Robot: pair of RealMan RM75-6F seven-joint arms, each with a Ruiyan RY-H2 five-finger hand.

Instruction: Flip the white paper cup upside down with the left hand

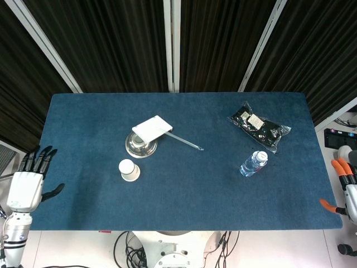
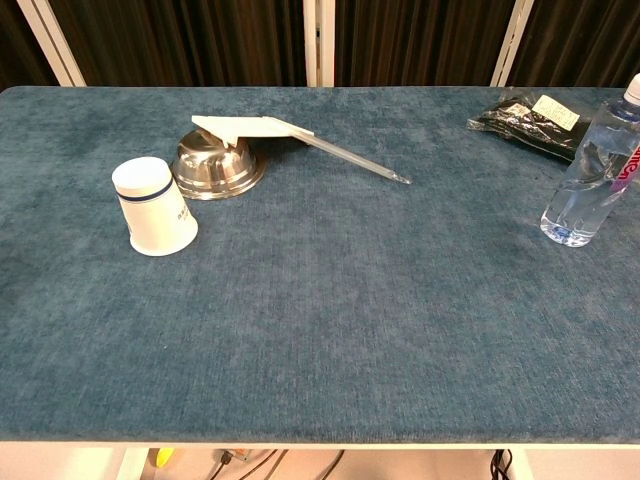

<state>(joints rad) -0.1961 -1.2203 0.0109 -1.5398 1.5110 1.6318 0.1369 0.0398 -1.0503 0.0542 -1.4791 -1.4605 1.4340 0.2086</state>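
Observation:
The white paper cup (image 1: 129, 170) (image 2: 154, 205) with a dark band stands upside down on the blue table, its wide rim on the cloth, just in front of the steel bowl. My left hand (image 1: 26, 187) hangs off the table's left edge in the head view, fingers spread and holding nothing, far from the cup. My right hand (image 1: 345, 190) shows only partly at the right border of the head view, with orange fingertips; its state is unclear. Neither hand appears in the chest view.
An overturned steel bowl (image 1: 140, 144) (image 2: 214, 165) carries a white flat card (image 1: 152, 128) and a thin rod (image 1: 184, 140). A water bottle (image 1: 253, 163) (image 2: 593, 170) stands right of centre. A black packet (image 1: 259, 126) (image 2: 531, 120) sits at the back right.

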